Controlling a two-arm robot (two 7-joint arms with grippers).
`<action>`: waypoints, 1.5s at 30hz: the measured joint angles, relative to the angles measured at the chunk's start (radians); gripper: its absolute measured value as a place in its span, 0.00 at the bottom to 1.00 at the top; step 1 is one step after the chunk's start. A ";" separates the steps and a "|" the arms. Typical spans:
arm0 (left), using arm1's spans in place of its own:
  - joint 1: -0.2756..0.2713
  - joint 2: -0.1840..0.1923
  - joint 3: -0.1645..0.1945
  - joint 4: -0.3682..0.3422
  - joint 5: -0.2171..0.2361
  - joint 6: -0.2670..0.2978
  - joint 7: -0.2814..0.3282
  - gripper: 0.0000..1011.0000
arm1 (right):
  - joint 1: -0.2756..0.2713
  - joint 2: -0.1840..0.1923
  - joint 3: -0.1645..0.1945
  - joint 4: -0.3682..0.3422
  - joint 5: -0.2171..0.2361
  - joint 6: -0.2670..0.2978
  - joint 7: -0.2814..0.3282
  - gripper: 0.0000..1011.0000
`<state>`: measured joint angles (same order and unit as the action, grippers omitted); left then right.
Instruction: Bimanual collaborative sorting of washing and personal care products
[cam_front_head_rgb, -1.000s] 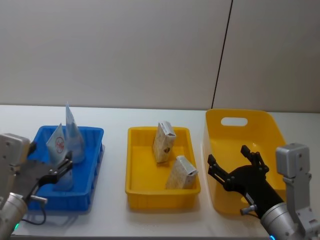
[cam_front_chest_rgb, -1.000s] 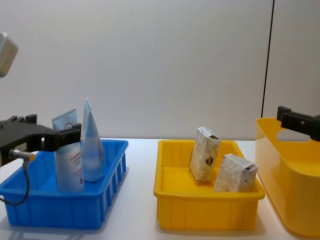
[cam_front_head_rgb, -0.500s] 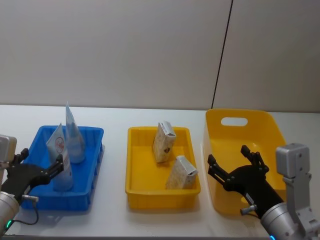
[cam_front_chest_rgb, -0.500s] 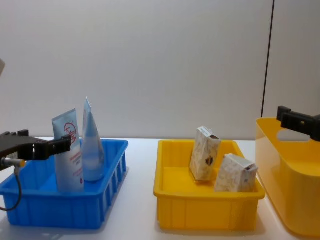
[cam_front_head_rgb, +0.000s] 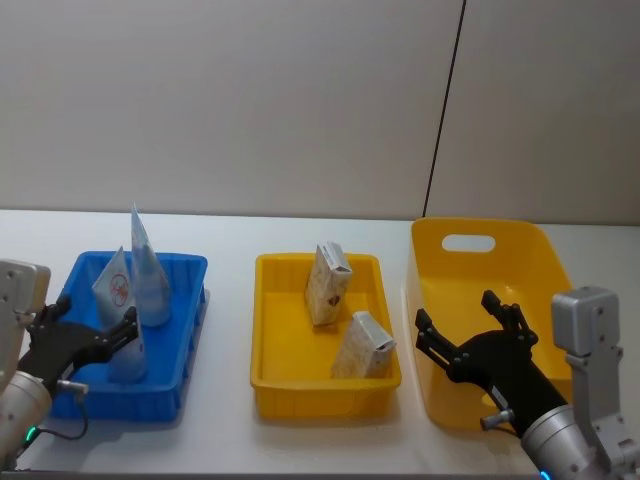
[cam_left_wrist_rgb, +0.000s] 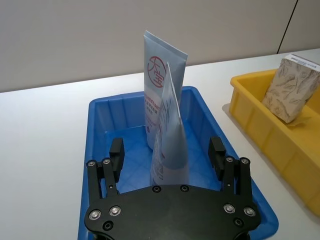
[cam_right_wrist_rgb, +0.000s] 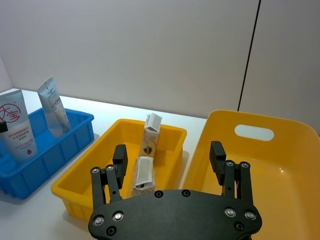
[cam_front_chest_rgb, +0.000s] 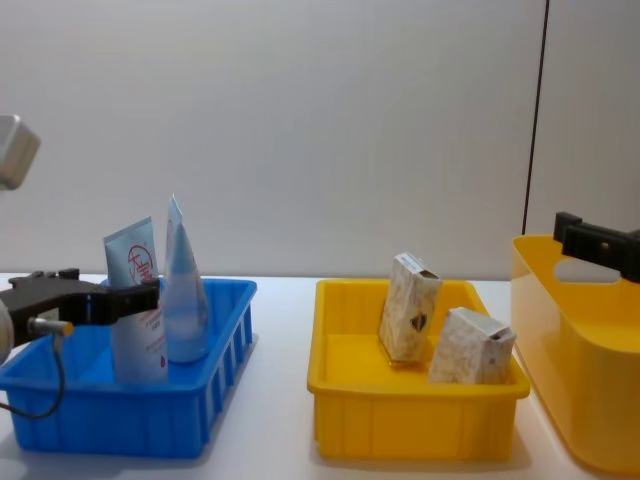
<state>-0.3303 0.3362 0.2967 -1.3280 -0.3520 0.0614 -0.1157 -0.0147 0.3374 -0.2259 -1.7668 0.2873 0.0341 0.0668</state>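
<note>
At the blue bin (cam_front_head_rgb: 185, 265), your left hand (cam_front_head_rgb: 88, 333) is spread wide and grips nothing, close by the upright logo tube (cam_front_head_rgb: 116, 290) and slimmer tube (cam_front_head_rgb: 146, 270). Two cartons (cam_front_head_rgb: 328, 283) stand in the yellow tray (cam_front_head_rgb: 268, 300). Your right hand (cam_front_head_rgb: 457, 322) hovers open and empty at the tall yellow bin (cam_front_head_rgb: 530, 250).
</note>
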 joint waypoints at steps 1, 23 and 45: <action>-0.005 -0.002 0.002 0.007 0.002 0.000 -0.001 0.99 | 0.000 0.000 0.000 0.000 0.000 0.000 0.000 0.99; -0.127 -0.063 0.038 0.195 0.060 -0.018 -0.029 0.94 | 0.000 0.000 0.000 0.000 0.000 0.000 0.000 0.99; -0.172 -0.096 0.040 0.268 0.089 -0.037 -0.040 0.36 | 0.000 0.000 0.000 0.000 0.000 0.000 0.000 0.99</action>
<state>-0.5022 0.2399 0.3365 -1.0601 -0.2630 0.0248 -0.1557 -0.0146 0.3374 -0.2259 -1.7668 0.2874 0.0341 0.0668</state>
